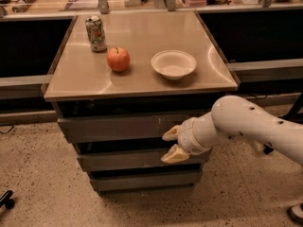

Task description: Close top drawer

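1. Speckled stone-like floor (38, 174) runs under a low desk (142, 86) with a tan, glossy top; dark recessed shelving (28, 46) stands behind it on both sides.
2. On the desk top, a soda can (96, 33) stands upright at the back left.
3. A red apple (118, 59) sits just in front and to the right of the can, close to it but not touching.
4. A white bowl (173, 64) rests to the right of the apple, apart from it, with nothing visible inside.
5. Under the desk top, three grey fronts are stacked. The top drawer (113, 126) is the uppermost, a wide flat panel with no handle and small pale scratch marks (159, 122) right of centre; a dark gap separates it from the desk top above.
6. Below it come the second drawer (123, 159) and the bottom drawer (142, 179).
7. A white arm (255, 126) reaches in from the right, ending in the claw (173, 144) at the right part of the drawer stack.
8. The claw is released: its two tan fingers (171, 134) are spread one above the other with nothing between them. The upper one lies over the lower edge of the top drawer and the lower one over the second drawer.
9. Whether either finger presses on the metal cannot be told.
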Controlling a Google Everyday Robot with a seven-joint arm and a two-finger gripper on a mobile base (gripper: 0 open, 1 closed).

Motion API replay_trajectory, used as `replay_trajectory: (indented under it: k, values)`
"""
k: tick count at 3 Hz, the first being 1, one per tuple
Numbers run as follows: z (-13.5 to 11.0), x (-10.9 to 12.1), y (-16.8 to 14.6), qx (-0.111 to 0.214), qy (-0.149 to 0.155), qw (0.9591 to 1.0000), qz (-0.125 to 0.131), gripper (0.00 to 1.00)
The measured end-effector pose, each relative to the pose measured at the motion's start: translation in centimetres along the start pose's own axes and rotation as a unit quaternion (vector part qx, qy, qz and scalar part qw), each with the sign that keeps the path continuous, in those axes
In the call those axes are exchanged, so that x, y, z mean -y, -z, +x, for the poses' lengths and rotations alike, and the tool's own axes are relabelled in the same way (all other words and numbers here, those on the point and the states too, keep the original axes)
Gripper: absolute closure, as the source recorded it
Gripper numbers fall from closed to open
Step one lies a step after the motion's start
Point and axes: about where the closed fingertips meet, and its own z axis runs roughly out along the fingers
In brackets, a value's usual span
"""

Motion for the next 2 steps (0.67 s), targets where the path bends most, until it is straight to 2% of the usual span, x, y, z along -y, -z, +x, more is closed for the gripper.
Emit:
replay_trajectory:
  k: [1, 2]
  values:
    - [0.0, 0.0, 0.0, 0.0, 0.0, 1.0, 0.0, 0.0]
    - [0.0, 0.0, 0.0, 0.0, 0.0, 1.0, 0.0, 0.0]
